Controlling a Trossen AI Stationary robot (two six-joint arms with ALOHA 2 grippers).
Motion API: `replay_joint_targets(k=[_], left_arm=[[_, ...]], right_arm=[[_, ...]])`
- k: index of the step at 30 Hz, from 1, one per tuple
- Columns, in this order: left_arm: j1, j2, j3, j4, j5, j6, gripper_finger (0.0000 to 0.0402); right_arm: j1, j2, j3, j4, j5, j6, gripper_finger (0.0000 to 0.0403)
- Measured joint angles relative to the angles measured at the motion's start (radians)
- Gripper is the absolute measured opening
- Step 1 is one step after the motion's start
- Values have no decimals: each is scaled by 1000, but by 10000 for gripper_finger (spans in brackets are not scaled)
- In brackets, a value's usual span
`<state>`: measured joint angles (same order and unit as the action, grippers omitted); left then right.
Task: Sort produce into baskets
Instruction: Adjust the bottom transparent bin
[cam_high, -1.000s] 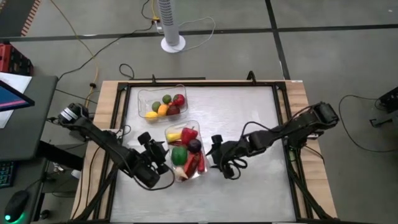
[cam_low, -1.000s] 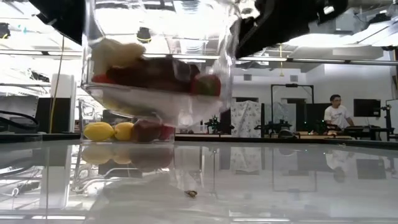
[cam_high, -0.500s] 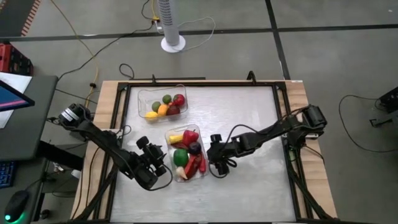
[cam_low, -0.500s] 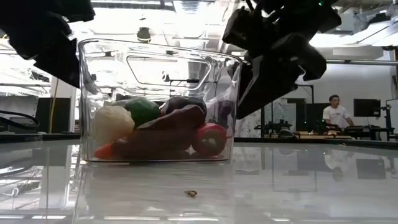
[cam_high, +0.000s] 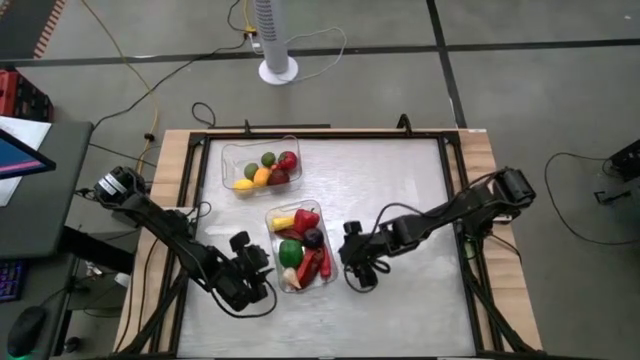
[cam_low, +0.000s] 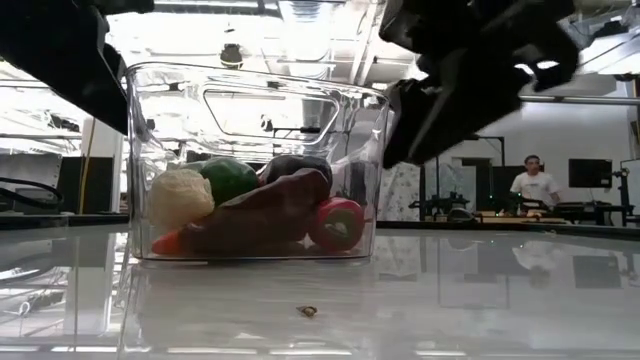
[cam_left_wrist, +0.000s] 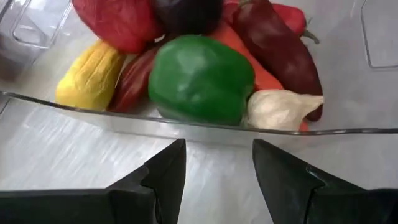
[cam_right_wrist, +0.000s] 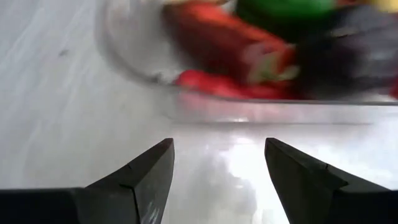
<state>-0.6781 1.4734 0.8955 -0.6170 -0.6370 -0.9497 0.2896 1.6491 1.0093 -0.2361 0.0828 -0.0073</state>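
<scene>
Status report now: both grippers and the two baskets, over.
Left gripper and right gripper open, empty, flanking near basket. Produce inside; far basket also filled. Nothing in the way.

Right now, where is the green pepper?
In the high view, the green pepper lies in the nearer basket, mid-table, between the left gripper and right gripper.

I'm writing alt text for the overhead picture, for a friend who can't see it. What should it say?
Two clear trays of toy produce sit on a metal table: the near tray between two dark robot arms, the far tray toward the back. The left gripper and right gripper flank the near tray, both open and empty.
</scene>
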Motion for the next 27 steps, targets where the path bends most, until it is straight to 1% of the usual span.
replay_joint_targets(k=[2, 5, 9, 11, 12, 14, 15, 17, 19, 21, 24, 27], left_arm=[[-3, 0, 0, 19, -3, 8, 173], [-11, -1, 8, 48, 13, 61, 173], [-25, -2, 63, 55, 38, 142, 173], [-35, -2, 99, 24, 36, 162, 173], [-39, -2, 122, -3, 30, 164, 173], [-50, -3, 159, -38, 20, 158, 173], [-56, -3, 172, -54, 14, 150, 173], [-68, -2, 191, -69, 7, 133, 173], [-80, -2, 201, -67, 9, 116, 173], [-93, -3, 203, -65, 8, 91, 173], [-118, -2, 203, -66, -7, 58, 173], [-147, -2, 203, -65, -40, 30, 173]], right_arm=[[28, 21, -1, 30, -2, 0, 279], [68, 43, 0, 112, -1, 1, 279], [96, 113, 0, 296, -6, -19, 279], [99, 162, 9, 405, -10, -22, 279], [99, 184, 21, 426, -15, -20, 279], [98, 215, 60, 411, -31, -25, 279], [98, 220, 83, 376, -33, -33, 279], [101, 215, 138, 246, -30, -54, 279], [99, 188, 191, 106, 0, -61, 279], [88, 155, 224, 13, 21, -58, 279], [44, 107, 230, -20, 60, -79, 279], [-24, 76, 229, -22, 95, -103, 279]])
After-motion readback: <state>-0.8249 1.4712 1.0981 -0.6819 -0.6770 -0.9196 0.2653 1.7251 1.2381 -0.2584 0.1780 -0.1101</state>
